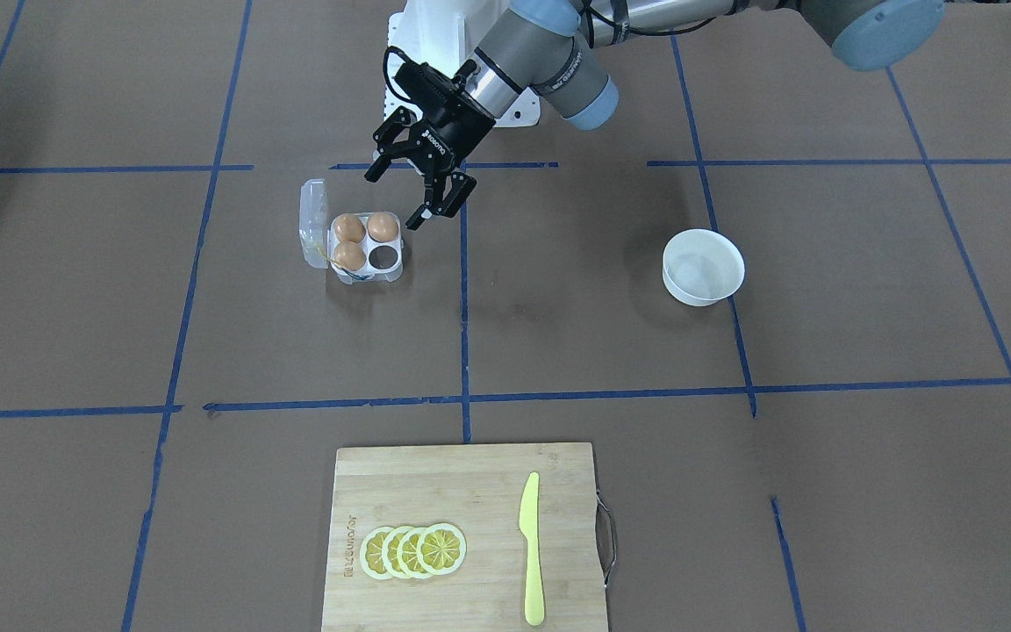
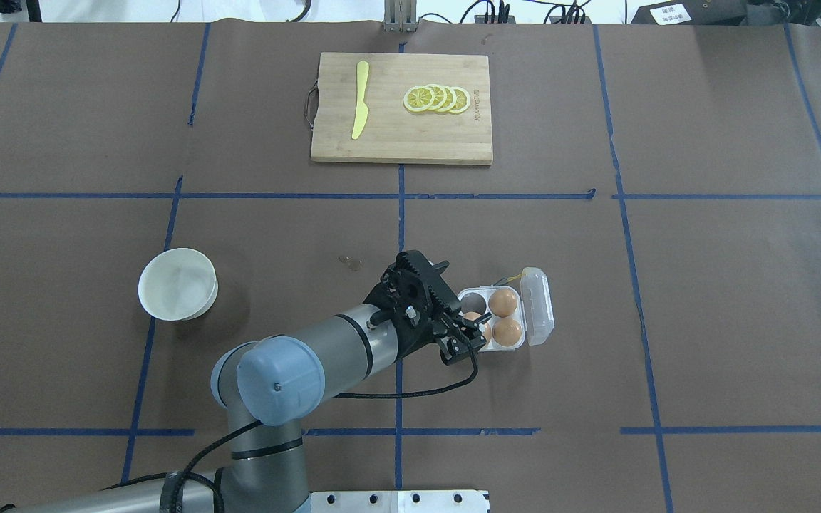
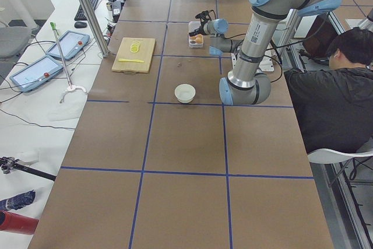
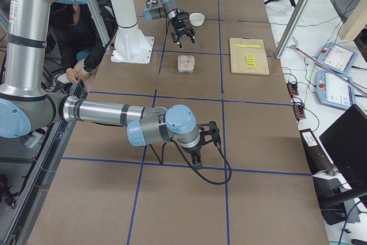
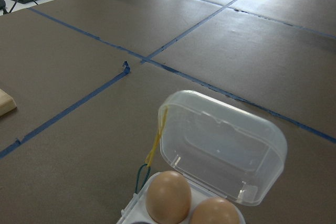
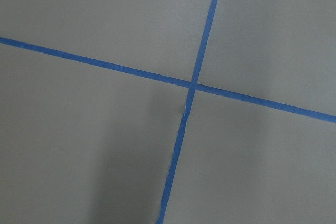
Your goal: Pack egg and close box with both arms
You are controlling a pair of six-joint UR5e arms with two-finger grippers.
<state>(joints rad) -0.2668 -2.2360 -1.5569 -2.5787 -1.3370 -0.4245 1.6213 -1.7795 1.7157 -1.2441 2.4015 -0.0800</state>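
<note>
Three smooth orange-brown eggs [image 1: 348, 227] sit in the small clear-plastic egg carton [image 1: 367, 275]; its hinged lid [image 1: 313, 219] stands open and one cell [image 1: 385, 255] is empty. My left gripper [image 1: 396, 198] hovers just beside the carton, fingers spread, holding nothing. The right gripper [image 4: 196, 156] is well apart from the carton; its fingers are open, holding nothing.

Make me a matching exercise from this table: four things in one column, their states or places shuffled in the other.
Things:
1. box
2. white bowl
3. yellow knife
4. left gripper

States or places:
A. lying on the cutting board
B. open, holding nothing, near the box
C. lid open, three eggs inside, one cell free
D. empty, upright

Pairs: 1-C, 2-D, 3-A, 4-B.
</note>
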